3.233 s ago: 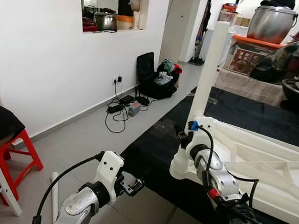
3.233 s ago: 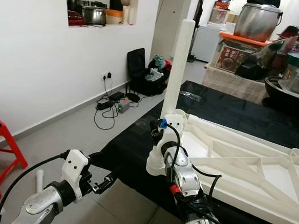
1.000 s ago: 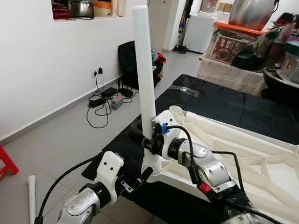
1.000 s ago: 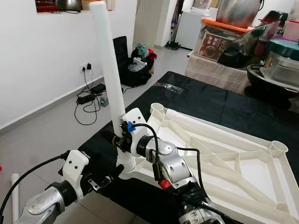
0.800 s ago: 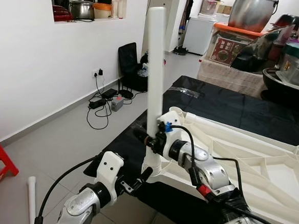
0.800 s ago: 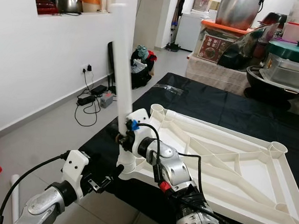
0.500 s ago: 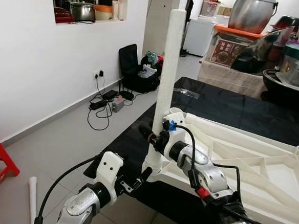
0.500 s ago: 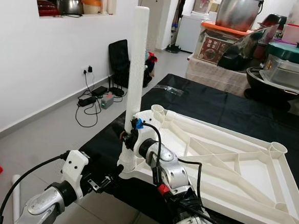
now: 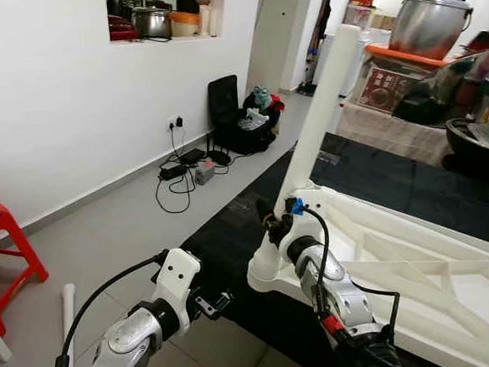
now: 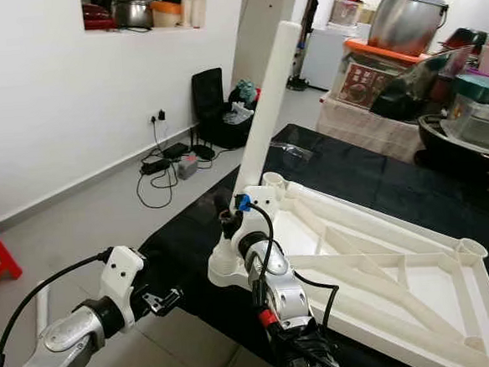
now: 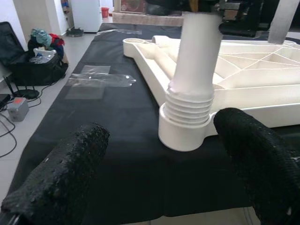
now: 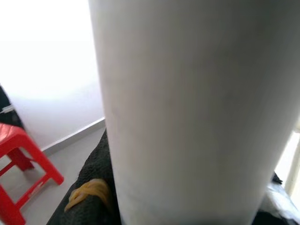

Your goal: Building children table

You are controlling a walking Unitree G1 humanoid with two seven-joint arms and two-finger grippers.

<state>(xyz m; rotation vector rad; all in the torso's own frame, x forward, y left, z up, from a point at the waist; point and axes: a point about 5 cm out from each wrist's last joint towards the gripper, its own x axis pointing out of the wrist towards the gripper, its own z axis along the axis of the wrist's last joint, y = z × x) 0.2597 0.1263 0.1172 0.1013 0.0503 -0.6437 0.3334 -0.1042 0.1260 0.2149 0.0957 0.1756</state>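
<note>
So right now I'm partway through putting a leg (image 9: 319, 103) into the tabletop (image 10: 376, 267), which lies upside down on a black cloth (image 10: 370, 183) with its ribbed underside facing up. My right gripper (image 9: 272, 223) is clamped round the leg low down, just above the near-left corner socket (image 11: 185, 129). From the left wrist view, the threaded end is sitting in that socket but several threads are showing, so I'd say it's not seated yet. The leg also leans away toward the far right instead of standing straight, which makes me think it could go in cross-threaded if I just crank it.

My left gripper (image 9: 211, 305) hangs off the near edge of the cloth, just beside that corner, fingers spread wide with nothing in them and the socket lined up between them.

Next move, as I read it: stand the leg upright first, then twist it down until the threads disappear. The left could brace the corner so the tabletop doesn't slide. Another white leg (image 9: 68, 326) lies on the floor to my left, so there's more to do.
</note>
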